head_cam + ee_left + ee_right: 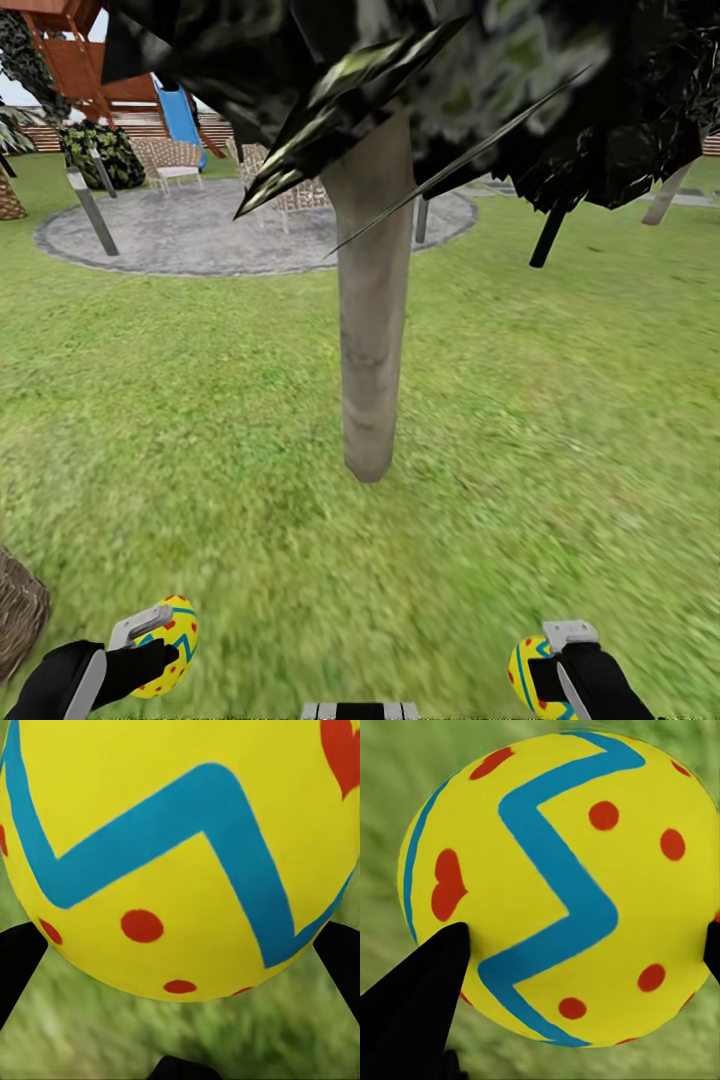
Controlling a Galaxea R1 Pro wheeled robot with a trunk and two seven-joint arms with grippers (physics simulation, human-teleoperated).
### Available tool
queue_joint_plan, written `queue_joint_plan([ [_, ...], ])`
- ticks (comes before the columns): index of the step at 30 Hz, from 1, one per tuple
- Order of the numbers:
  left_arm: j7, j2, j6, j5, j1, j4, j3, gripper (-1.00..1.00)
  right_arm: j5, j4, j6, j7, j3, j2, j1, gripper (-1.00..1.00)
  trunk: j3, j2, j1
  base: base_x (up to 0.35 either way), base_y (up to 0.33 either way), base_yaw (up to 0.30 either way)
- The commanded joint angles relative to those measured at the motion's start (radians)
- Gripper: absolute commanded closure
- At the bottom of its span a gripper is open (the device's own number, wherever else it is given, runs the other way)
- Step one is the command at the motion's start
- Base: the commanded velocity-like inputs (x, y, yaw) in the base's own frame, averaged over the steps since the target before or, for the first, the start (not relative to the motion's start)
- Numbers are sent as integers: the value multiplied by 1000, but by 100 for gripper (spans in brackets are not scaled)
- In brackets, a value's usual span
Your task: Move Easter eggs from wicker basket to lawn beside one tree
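Observation:
A tree [372, 330] with a pale grey-brown trunk rises from the lawn [560, 400] straight ahead, its dark crown overhead. My left gripper [160, 645] is at the bottom left, shut on a yellow Easter egg [172, 640] with blue zigzags and red dots; that egg [180, 855] looms large in the left wrist view. My right gripper [545, 675] at the bottom right is shut on a second Easter egg [528, 672], seen close between black fingers [412, 1012] as a yellow egg [562, 885]. The wicker basket [18, 610] edges in at the lower left; its inside is hidden.
A round grey stone patio [200, 235] with wicker chairs [170, 160] lies behind the tree. A wooden play structure with a blue slide [180, 115] stands at the far left. Thin trunks [92, 210] of other trees stand around. Grass spreads on both sides of the near trunk.

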Motion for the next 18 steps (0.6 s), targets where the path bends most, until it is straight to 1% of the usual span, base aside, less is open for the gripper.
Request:
queue_joint_plan([
  [1,-5,-1,5,-2,0,-1,2,100,2,-1,5,-1,-1,0,0,100,-5,-1,0,0,0,0],
  [7,-5,-1,5,-2,0,24,1,100,2,-1,5,-1,0,-1,0,100,-28,-2,3,0,0,0],
  [18,-5,-2,5,-2,0,25,2,100,2,-1,5,-1,0,1,0,100,-71,-5,8,0,0,0],
])
